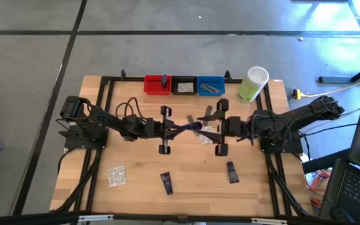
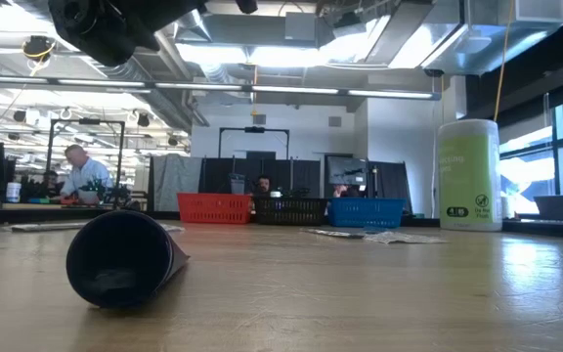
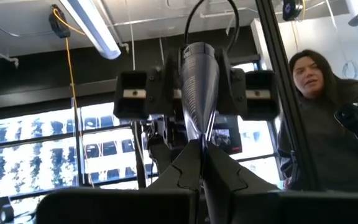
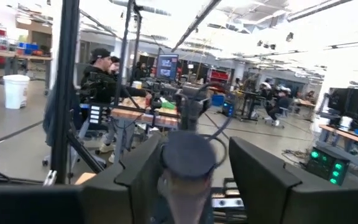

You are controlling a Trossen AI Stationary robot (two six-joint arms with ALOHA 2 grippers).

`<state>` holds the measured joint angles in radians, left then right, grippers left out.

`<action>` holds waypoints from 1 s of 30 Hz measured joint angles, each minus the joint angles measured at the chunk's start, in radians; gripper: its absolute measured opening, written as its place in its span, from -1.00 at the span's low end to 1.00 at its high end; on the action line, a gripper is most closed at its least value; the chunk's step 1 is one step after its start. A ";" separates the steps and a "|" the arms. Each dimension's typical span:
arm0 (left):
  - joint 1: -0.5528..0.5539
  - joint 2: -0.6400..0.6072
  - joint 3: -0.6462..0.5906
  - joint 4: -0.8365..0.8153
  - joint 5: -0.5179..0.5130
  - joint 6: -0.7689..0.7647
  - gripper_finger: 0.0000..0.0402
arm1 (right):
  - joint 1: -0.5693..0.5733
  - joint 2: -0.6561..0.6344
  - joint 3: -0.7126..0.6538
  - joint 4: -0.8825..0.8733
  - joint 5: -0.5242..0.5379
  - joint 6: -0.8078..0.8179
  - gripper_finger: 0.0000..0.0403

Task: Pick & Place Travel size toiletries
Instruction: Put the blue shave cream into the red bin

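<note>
2 grippers are being brought nose to nose above the middle of the table [image 1: 186, 169], and a handover of 1 dark tube [image 1: 189, 126] is judged to be in hand. The tube's flat crimped end is being pinched between the closed fingers of the left gripper [image 1: 179, 127], while its cap end is being framed by the fingers of the right gripper [image 1: 206, 125], which are standing apart on either side of it. Release by the right side appears to be under way. Next, a clean withdrawal of the right arm is being called for, then a carry by the left arm toward the bins [image 1: 184, 85] beyond both grippers. Both arms are being held stretched out and level, wrists facing each other. 2 more tubes [image 1: 166, 182] are lying on the table on the near side of the grippers.
</note>
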<state>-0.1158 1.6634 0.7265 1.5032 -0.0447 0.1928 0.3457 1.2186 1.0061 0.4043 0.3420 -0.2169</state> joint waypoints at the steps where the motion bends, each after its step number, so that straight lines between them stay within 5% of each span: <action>1: 0.000 0.000 0.000 -0.009 -0.003 0.000 -0.98 | 0.006 -0.016 0.000 -0.013 0.013 0.000 -0.01; 10: 0.000 -0.058 0.000 -0.160 -0.103 0.000 -0.98 | 0.044 -0.167 0.000 -0.312 0.161 0.129 0.11; 24: 0.022 -0.470 0.007 -0.796 -0.349 0.034 -0.98 | 0.044 -0.168 0.000 -0.822 0.217 0.531 -0.07; 30: 0.103 -0.564 0.154 -1.247 -0.408 -0.039 -0.98 | 0.044 -0.112 0.000 -0.963 0.191 0.652 -0.27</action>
<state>-0.0123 1.0990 0.8807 0.2566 -0.4525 0.1538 0.3901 1.1065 1.0061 -0.5589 0.5330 0.4346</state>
